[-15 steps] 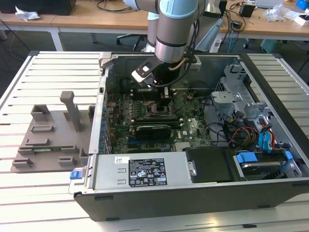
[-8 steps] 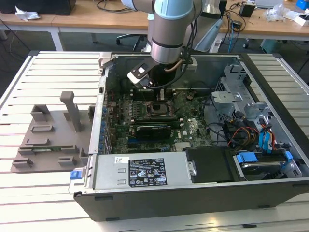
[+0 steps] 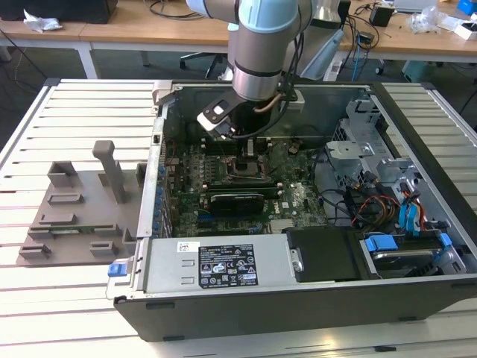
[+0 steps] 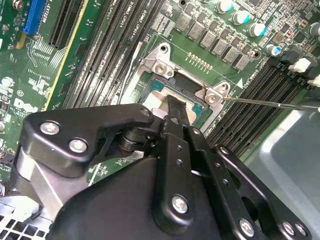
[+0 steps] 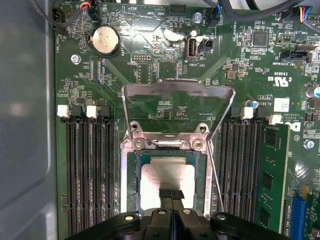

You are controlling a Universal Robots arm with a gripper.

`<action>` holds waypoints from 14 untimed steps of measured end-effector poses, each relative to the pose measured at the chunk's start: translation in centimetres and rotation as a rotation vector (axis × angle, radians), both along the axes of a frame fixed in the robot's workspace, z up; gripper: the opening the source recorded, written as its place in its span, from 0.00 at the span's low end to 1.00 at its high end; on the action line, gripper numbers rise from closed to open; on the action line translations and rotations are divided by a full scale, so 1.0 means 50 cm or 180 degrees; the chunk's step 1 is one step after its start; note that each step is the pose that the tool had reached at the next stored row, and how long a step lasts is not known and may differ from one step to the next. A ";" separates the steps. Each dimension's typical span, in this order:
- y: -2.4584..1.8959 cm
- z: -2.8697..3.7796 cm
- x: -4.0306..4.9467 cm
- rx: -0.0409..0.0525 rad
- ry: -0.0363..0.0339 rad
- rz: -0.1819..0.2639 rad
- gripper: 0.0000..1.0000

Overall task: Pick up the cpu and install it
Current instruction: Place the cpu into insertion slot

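Note:
The cpu (image 5: 167,175), a silver-grey square with a pale edge, lies flat inside the motherboard socket (image 5: 131,175). In the second wrist view the cpu (image 4: 154,104) shows as a pale patch in the socket frame (image 4: 162,62). My gripper (image 5: 170,194) hangs right over the chip, its two thin black fingertips pressed together above the chip's near edge. I cannot tell whether they touch the metal top. The socket's metal load plate (image 5: 177,90) stands flipped open. In the exterior view the gripper (image 3: 250,151) reaches down into the open computer case above the socket (image 3: 246,168).
Memory slots (image 5: 87,170) flank the socket on both sides, one holding a green module (image 5: 272,175). The thin socket lever (image 5: 215,175) runs along one side. A grey plastic tray (image 3: 82,209) sits on the slatted table at the exterior view's left. Drive cages and cables (image 3: 387,201) fill the case's right.

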State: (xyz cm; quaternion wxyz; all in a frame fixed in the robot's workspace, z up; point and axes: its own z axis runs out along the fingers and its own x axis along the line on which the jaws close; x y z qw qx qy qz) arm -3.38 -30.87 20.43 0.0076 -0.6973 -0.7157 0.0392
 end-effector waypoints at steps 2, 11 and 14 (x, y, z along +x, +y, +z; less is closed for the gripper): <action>0.0000 -0.001 0.004 0.0000 0.0000 0.0000 0.10; 0.0002 0.009 0.028 0.0002 0.0007 0.0000 0.10; 0.0002 0.017 0.034 0.0001 0.0014 0.0000 0.10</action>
